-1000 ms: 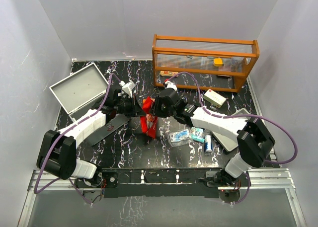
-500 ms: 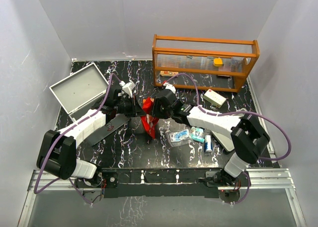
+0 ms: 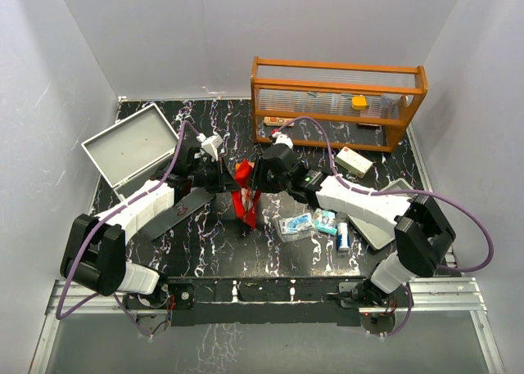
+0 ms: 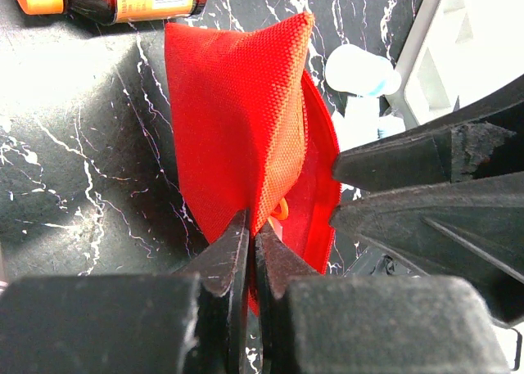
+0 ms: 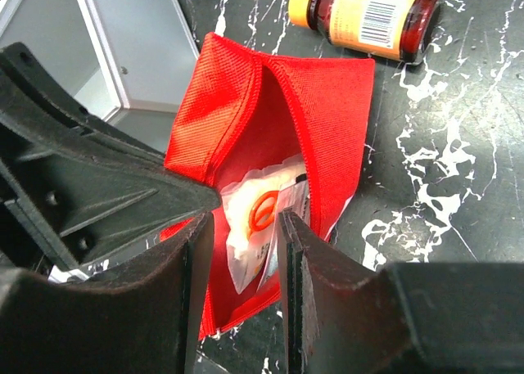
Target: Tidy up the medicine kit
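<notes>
The medicine kit (image 3: 131, 149), a light-grey metal case, lies open at the back left; part of it also shows in the right wrist view (image 5: 123, 38). A red fabric pouch (image 3: 244, 196) is held up mid-table. My left gripper (image 4: 252, 227) is shut on the pouch's (image 4: 237, 120) edge. My right gripper (image 5: 246, 218) is open at the mouth of the pouch (image 5: 319, 120), fingers on either side of a white packet (image 5: 282, 177) with an orange ring that sits inside. In the top view both grippers, left (image 3: 232, 177) and right (image 3: 255, 176), meet at the pouch.
An amber bottle (image 5: 372, 18) lies on the table just past the pouch. An orange rack (image 3: 337, 104) stands at the back right, with a white box (image 3: 353, 162) in front of it. Small packets (image 3: 296, 225), a small bottle (image 3: 343, 236) and a grey tray (image 3: 378, 227) lie under the right arm.
My right gripper's fingers have spread apart at the pouch mouth, and the right arm shifted slightly. The left gripper has kept hold of the pouch.
</notes>
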